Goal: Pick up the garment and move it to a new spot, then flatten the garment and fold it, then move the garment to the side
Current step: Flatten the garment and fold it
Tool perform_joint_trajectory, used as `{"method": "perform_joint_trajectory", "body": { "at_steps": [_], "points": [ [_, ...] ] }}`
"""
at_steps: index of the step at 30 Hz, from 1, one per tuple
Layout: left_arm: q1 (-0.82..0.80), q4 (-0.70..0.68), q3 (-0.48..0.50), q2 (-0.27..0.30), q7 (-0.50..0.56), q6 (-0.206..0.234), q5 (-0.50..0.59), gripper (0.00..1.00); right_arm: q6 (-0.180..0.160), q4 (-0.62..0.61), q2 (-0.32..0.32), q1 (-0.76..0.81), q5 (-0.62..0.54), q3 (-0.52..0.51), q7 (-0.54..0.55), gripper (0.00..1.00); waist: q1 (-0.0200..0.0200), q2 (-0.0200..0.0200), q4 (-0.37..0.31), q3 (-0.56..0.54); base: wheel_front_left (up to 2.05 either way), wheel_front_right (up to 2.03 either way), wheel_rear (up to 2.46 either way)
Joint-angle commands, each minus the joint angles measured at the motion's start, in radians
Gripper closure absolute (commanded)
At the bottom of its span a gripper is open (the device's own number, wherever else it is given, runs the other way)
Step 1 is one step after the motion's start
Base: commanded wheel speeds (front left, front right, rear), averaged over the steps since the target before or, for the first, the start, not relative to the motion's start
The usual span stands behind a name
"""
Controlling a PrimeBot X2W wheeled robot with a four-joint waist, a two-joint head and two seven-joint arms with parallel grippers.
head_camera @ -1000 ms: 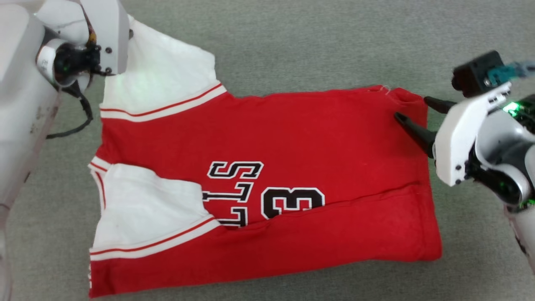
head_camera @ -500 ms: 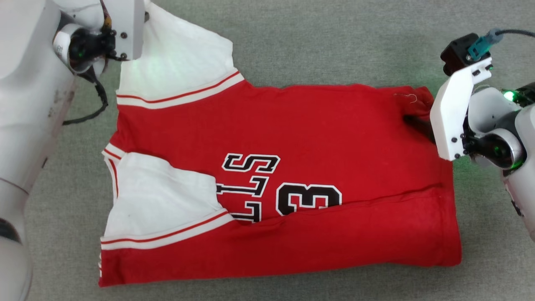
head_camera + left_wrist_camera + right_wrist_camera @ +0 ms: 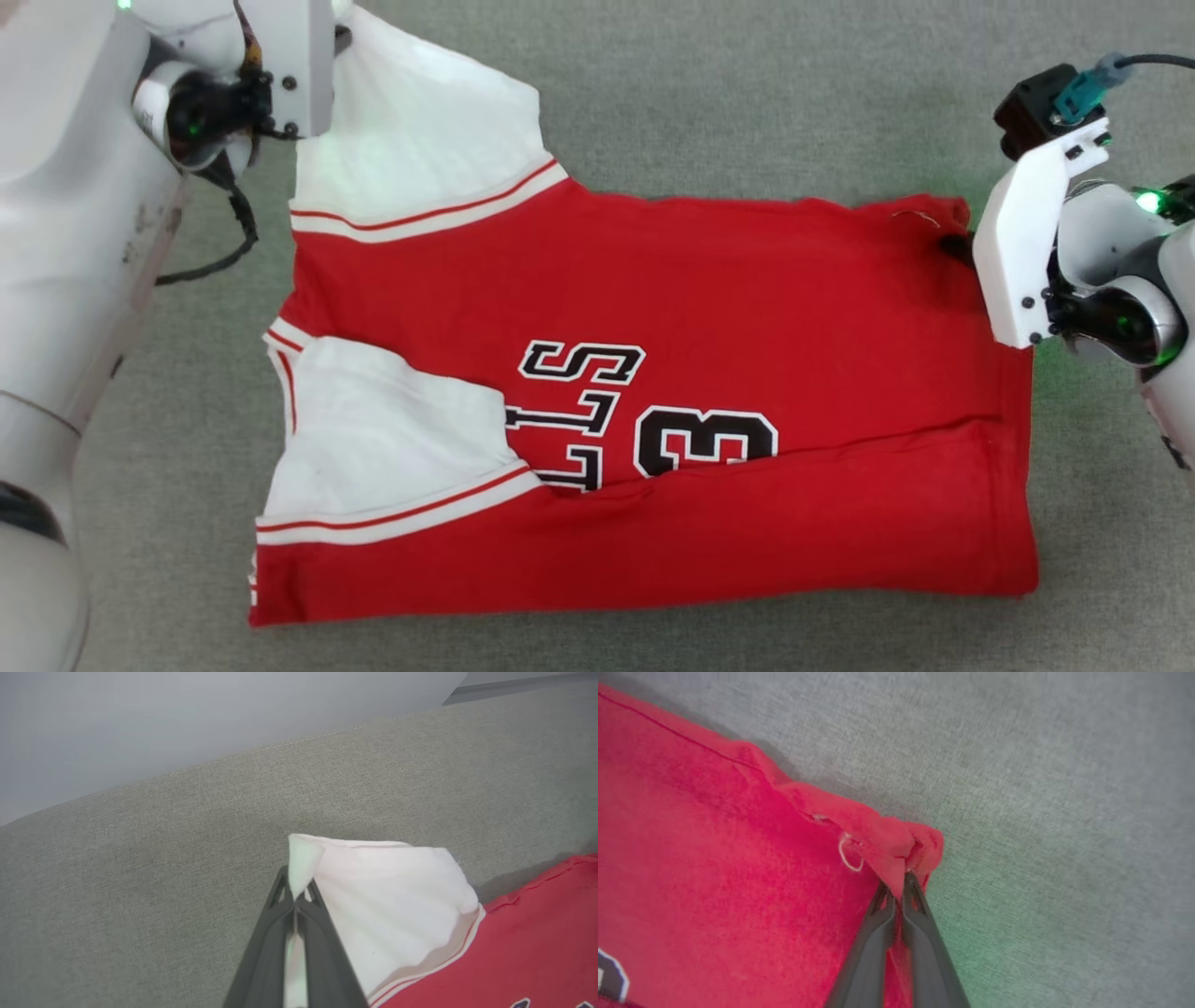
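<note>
The left fingers (image 3: 271, 952) pinch a white sleeve corner of the garment (image 3: 747, 308) at upper left of the head view. The right fingers (image 3: 875, 952) clamp its red hem corner at right. The garment lies mid-frame on a grey woven surface (image 3: 747, 93), with a pale wall (image 3: 187, 718) beyond. The print (image 3: 705, 441) reads "3" and a sideways "LLS".

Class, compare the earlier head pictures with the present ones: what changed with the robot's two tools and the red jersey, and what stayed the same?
The right tool, earlier open at the far right corner of the red jersey shirt with white sleeves, moved in and shut on that corner. The left tool stayed shut on the white sleeve, and the shirt still lies partly folded.
</note>
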Motion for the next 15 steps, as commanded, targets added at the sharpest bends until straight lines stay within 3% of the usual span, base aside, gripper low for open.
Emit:
{"method": "perform_joint_trajectory", "body": {
  "at_steps": [1, 6, 15],
  "points": [
    [0.010, -0.007, 0.003, 0.007, -0.007, -0.003, -0.007, 1.00, -0.001, -0.012, -0.013, 0.002, 0.011, 0.009, -0.019, 1.00, 0.0000, 0.0000, 0.012, -0.020, 0.00, 0.00, 0.00],
    [0.046, -0.074, -0.004, 0.030, -0.009, -0.003, -0.040, 1.00, -0.001, -0.074, -0.080, 0.032, 0.038, 0.065, -0.087, 1.00, 0.0000, 0.0000, 0.029, -0.056, 0.00, 0.00, 0.00],
    [0.171, -0.257, -0.014, 0.127, -0.003, 0.014, -0.077, 1.00, -0.001, -0.201, -0.204, 0.127, 0.092, 0.130, -0.188, 1.00, 0.0000, 0.0000, 0.055, -0.128, 0.00, 0.00, 0.00]
  ]
}}
